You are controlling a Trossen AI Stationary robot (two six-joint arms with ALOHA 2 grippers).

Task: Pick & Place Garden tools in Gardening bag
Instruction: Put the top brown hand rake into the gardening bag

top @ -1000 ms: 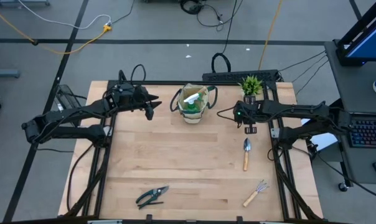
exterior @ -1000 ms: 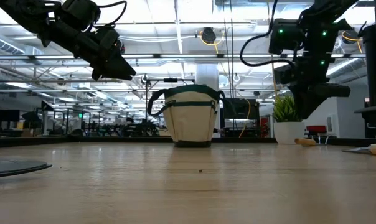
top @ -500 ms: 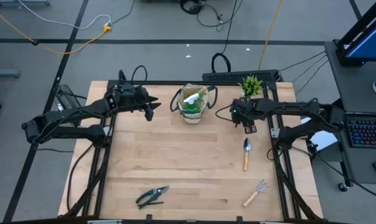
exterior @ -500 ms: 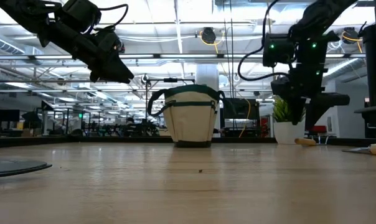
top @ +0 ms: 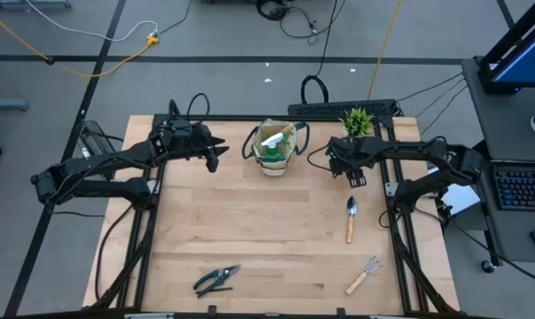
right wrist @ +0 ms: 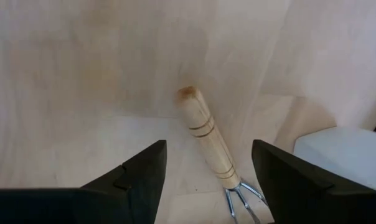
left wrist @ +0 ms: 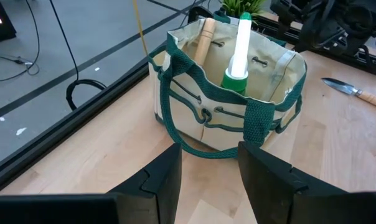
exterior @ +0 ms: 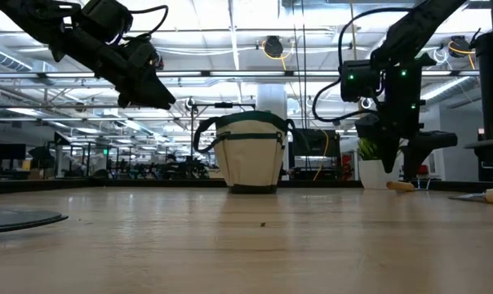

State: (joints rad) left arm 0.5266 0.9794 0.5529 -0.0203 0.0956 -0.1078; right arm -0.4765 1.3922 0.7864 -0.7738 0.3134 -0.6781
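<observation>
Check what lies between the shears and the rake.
Nothing. In the high view the table between the shears and the rake is bare wood; the trowel lies off that line.

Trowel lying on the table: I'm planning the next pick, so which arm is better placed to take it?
Right. The right gripper hovers open close to the trowel, on the same side of the table. The left gripper hangs beyond the gardening bag, much farther off.
</observation>
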